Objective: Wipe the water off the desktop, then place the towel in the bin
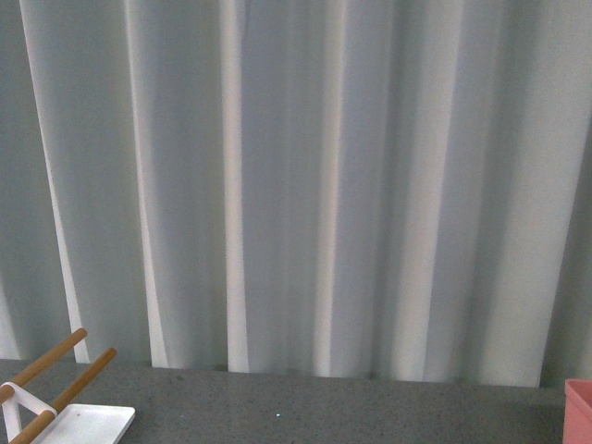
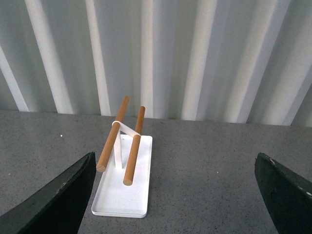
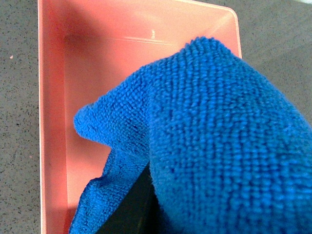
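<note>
In the right wrist view the bright blue fuzzy towel fills most of the frame, bunched over my right gripper, which is shut on it; only one dark finger shows under the cloth. The towel hangs directly above the open pink bin. The bin stands on the dark grey speckled desktop. In the left wrist view my left gripper is open and empty above the desktop. In the front view only the bin's corner shows at the right edge; neither arm shows there.
A rack with two wooden rods on a white base plate stands on the desktop beside my left gripper; it also shows at the front view's lower left. A pale pleated curtain hangs behind the desktop.
</note>
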`<state>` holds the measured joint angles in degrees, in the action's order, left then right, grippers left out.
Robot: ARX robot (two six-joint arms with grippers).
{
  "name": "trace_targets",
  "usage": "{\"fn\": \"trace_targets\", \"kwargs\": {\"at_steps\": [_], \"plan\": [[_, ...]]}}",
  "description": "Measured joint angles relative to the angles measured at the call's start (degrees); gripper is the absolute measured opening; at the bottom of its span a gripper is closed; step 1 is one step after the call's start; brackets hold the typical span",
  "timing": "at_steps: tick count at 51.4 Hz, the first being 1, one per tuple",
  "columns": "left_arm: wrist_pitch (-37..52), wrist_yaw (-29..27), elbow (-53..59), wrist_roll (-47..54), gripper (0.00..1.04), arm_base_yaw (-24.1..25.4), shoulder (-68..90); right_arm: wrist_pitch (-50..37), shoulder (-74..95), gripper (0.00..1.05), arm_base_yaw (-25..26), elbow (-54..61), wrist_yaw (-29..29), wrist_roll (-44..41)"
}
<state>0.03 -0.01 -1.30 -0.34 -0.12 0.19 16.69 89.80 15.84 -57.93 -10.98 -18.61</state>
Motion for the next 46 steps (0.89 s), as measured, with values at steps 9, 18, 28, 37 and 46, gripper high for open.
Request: {"fn": "trace_targets", "kwargs": {"at_steps": [9,18,28,37,46], "plan": [[0.00,0.00,0.00,0.00,0.98,0.00,0.00,0.02,0.00,0.68,0.04,0.00,-0.02,0.00],[0.00,0.00,0.00,0.00,0.98,0.00,0.00,0.02,0.00,0.98,0.04,-0.02,0.00,0.00],[0.00,0.00,0.00,0.00,0.98,0.00,0.00,0.02,0.00,0.98,0.04,-0.02,-0.02,0.13],[0.00,-0.20,0.00,0.00,0.98,0.00,0.00,-38.88,-2.51,0.77,0.72,16.61,22.05,11.06],[0.00,0.00,0.00,0.07,0.98,0.00,0.00,-69.18,-9.77,0.48,-2.86,31.71,23.87,16.39]]}}
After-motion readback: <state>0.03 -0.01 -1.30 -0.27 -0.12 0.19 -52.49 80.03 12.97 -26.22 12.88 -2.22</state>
